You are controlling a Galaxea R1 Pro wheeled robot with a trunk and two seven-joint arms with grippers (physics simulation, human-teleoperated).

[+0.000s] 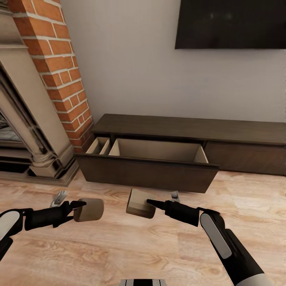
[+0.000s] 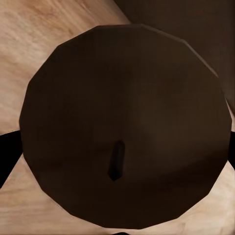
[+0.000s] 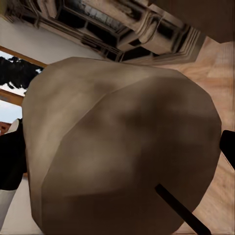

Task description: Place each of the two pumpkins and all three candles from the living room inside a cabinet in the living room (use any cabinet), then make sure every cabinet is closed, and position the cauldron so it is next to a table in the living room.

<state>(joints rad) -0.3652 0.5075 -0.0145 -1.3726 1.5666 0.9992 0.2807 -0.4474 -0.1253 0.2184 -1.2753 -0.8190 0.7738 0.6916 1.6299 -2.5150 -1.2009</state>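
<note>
The left gripper [image 1: 79, 206] holds a stubby grey-beige candle [image 1: 89, 209] above the wooden floor [image 1: 119, 254], its dark fingers closed on the near end of the cylinder, which lies on its side and points to the right. In the left wrist view the same candle [image 2: 128, 128] shows end-on as a dark round face with a short wick near its middle, and black finger edges peek out at either side. The right gripper [image 1: 153, 204] grips a second candle [image 1: 140, 203], tilted, with its pale curved side turned up; one black fingertip [image 1: 155, 204] presses on its right side. In the right wrist view this candle [image 3: 122, 152] looms close as a faceted beige body with a thin dark wick at its lower part, and a black finger [image 3: 12, 156] shows at its edge. The two candles hang near each other, a little apart, both just in front of the cabinet [image 1: 190, 131], a long, low dark brown unit standing against the pale wall. Its left pull-out front [image 1: 147, 174] stands drawn out, showing a pale beige inside split into a narrow compartment and a wide one; the right front is shut. To the left rise a stone fireplace [image 1: 31, 131] and a brick column [image 1: 59, 67]; a dark screen [image 1: 230, 24] hangs on the wall above the cabinet.
</note>
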